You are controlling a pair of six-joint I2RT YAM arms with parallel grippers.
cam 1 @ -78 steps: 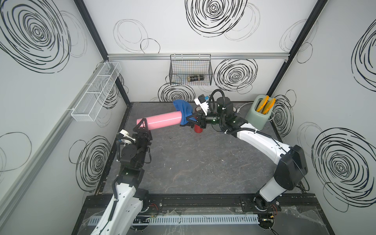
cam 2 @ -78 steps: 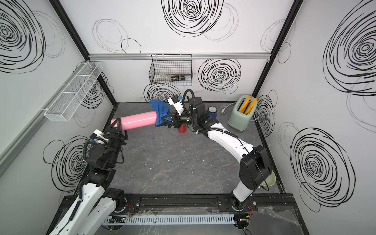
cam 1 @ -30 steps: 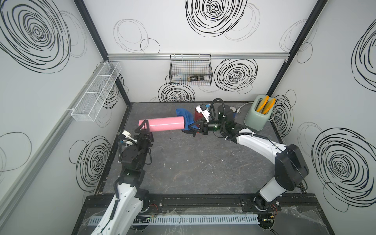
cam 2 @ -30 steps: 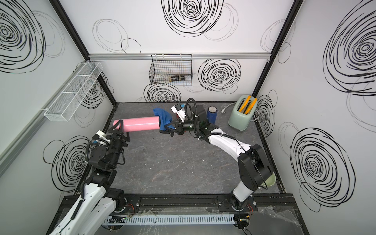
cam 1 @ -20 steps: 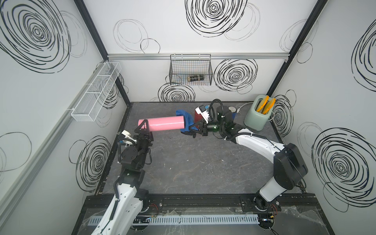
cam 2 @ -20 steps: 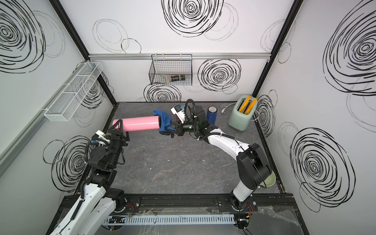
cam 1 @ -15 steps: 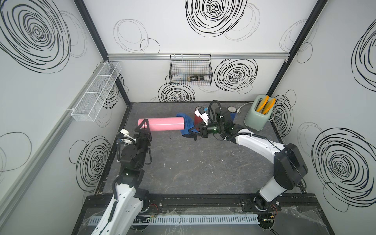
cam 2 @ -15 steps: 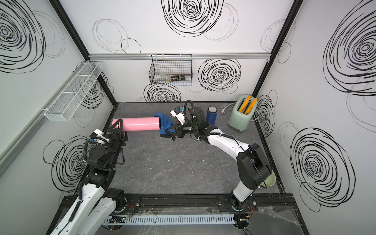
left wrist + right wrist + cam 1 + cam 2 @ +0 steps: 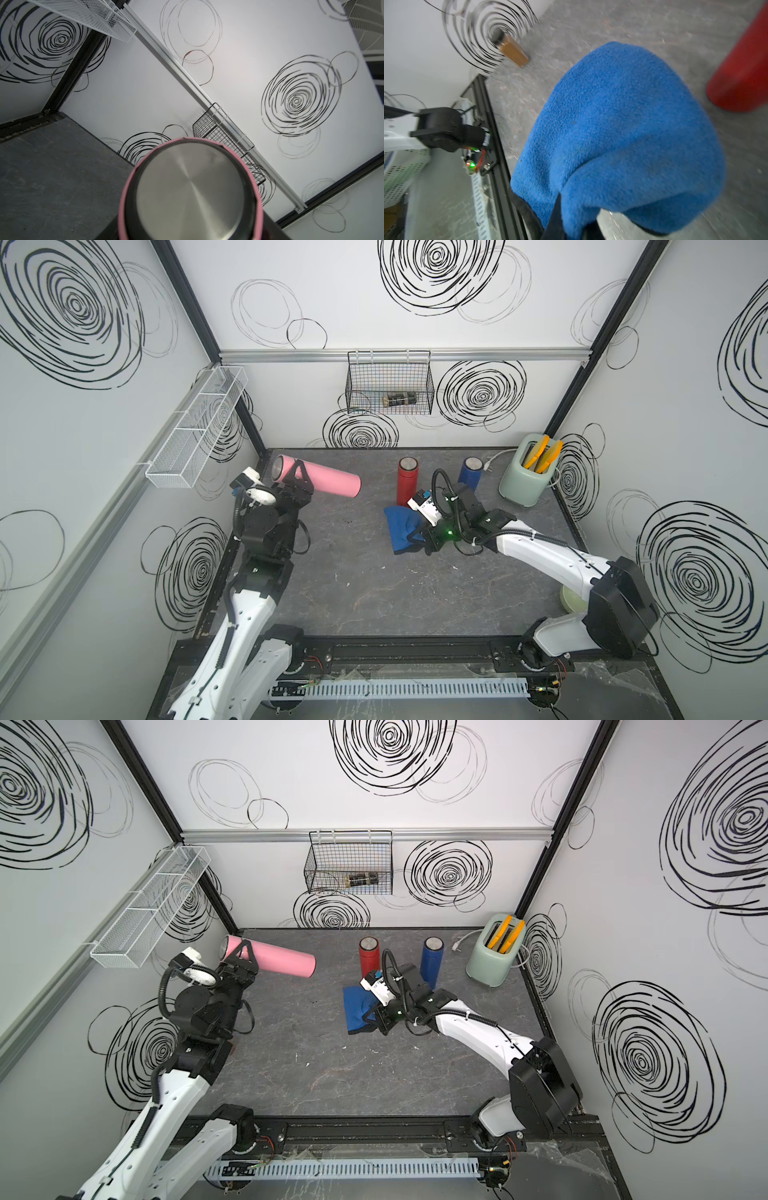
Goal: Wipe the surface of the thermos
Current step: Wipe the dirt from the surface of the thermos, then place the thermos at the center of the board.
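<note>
The pink thermos (image 9: 328,482) (image 9: 286,962) is held tilted above the table's back left, with my left gripper (image 9: 297,476) (image 9: 243,955) shut round it near its steel-capped end. That steel end (image 9: 191,191) fills the left wrist view and hides the jaws. My right gripper (image 9: 420,537) (image 9: 375,1020) (image 9: 571,228) is shut on a blue fleece cloth (image 9: 400,526) (image 9: 356,1011) (image 9: 623,128). The cloth hangs low over the table, well to the right of the thermos and apart from it. Whether the cloth touches the table I cannot tell.
A red thermos (image 9: 407,485) (image 9: 745,72) stands just behind the cloth and a blue thermos (image 9: 471,472) right of it. A green toaster (image 9: 525,477) sits at the back right. A black wire basket (image 9: 390,387) and a white wire shelf (image 9: 195,435) hang on the walls.
My right gripper has drawn the blue cloth off the pink thermos's end, moving right and down beside the red thermos. The left gripper has kept hold of the thermos, tilting its steel-capped end up.
</note>
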